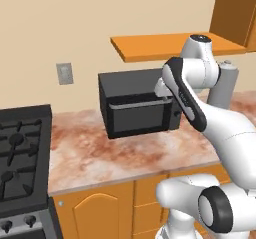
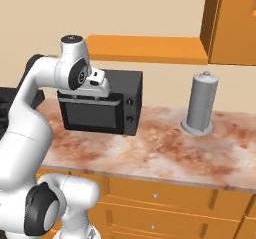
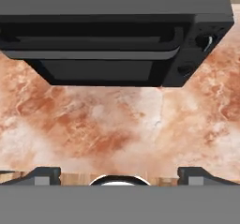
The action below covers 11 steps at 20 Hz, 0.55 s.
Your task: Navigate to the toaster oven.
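The toaster oven [image 1: 137, 108] is a black box with a dark glass door and a thin silver handle bar. It stands on the marble counter [image 1: 125, 155] against the wall, under an orange shelf. From the right side the toaster oven [image 2: 102, 113] sits just behind my raised hand. In the hand view the toaster oven [image 3: 117, 40] spans the top, with its knobs at the right. My gripper [image 3: 119, 174] hangs above the counter in front of the door, open, with nothing between its fingertips [image 3: 44, 174].
A black gas range [image 1: 22, 153] adjoins the counter on the left. A tall grey canister [image 2: 201, 103] stands to the right of the oven. An orange shelf [image 2: 145, 48] and a wall cabinet [image 2: 232, 23] hang above. Orange drawers [image 2: 160, 195] front the counter.
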{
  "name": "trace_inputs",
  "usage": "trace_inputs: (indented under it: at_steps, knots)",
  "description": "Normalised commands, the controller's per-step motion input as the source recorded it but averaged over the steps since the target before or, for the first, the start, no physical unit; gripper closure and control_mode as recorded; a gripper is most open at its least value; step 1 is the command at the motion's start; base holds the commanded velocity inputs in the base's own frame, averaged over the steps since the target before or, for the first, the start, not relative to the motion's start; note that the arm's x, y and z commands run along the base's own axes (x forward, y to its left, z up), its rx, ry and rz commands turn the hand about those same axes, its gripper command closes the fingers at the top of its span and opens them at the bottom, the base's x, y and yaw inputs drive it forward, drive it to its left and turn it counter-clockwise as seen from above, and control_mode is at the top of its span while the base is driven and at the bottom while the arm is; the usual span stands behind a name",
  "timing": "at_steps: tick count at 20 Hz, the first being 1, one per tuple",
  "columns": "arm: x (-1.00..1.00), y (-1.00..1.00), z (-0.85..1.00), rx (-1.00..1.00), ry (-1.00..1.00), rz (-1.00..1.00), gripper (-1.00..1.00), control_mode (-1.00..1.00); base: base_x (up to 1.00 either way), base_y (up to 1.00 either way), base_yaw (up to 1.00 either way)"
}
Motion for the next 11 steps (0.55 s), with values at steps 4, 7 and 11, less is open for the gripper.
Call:
trace_inputs:
  at_steps: [4,7,11]
  knots:
    - [0.0,0.0,0.0,0.0,0.0,0.0,-1.0,1.0,0.58,0.0,0.03]
    - [0.0,0.0,0.0,0.0,0.0,0.0,-1.0,1.0,0.1,0.02,0.03]
    - [0.0,0.0,0.0,0.0,0.0,0.0,-1.0,1.0,0.23,0.0,0.0]
